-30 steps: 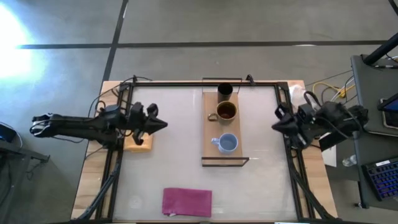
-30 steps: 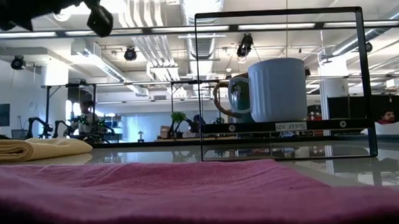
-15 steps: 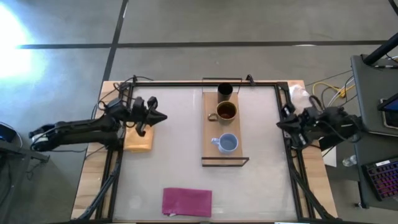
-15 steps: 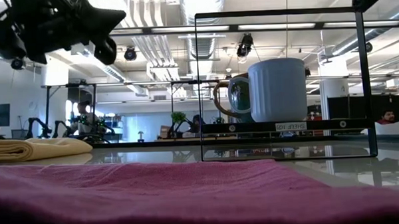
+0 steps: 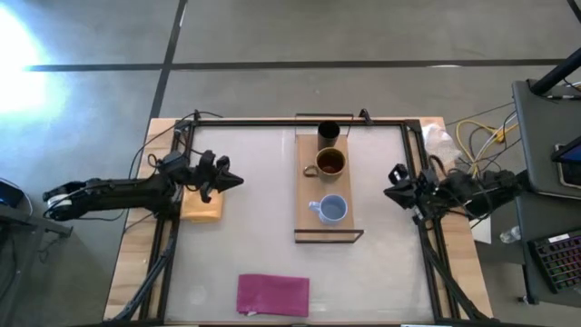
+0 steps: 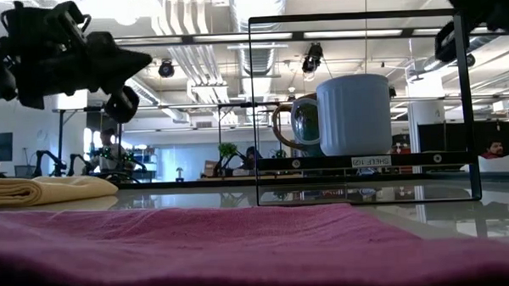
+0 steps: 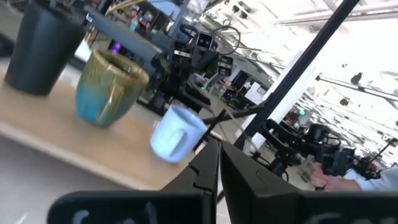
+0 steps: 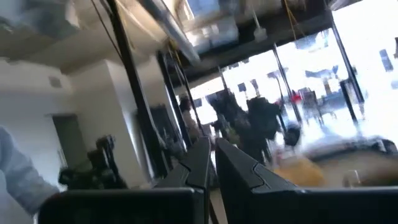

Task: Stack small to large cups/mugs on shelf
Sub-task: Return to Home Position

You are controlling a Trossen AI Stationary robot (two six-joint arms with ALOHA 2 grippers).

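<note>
The light-wood shelf (image 5: pixel 309 186) lies on the table's middle, its dark frame (image 6: pixel 461 110) at the near end. On it stand, from far to near, the black cup (image 5: pixel 329 133), the brown mug (image 5: pixel 330 163) and the light blue mug (image 5: pixel 332 210). All three also show in the left wrist view: the cup (image 7: pixel 43 37), the brown mug (image 7: pixel 109 87) and the blue mug (image 7: pixel 177 134). My left gripper (image 5: pixel 236 179) hangs shut and empty left of the shelf. My right gripper (image 5: pixel 390 193) hangs shut and empty right of the shelf.
A yellow-tan pad (image 5: pixel 201 207) lies at the table's left edge under my left arm. A magenta cloth (image 5: pixel 272 295) lies near the table's front edge. Bare table lies between each gripper and the shelf. People show in the room beyond.
My left gripper has come down over the pad, still pointing at the shelf. My right gripper has come down and gone a little toward the shelf. The cups and the shelf have not moved.
</note>
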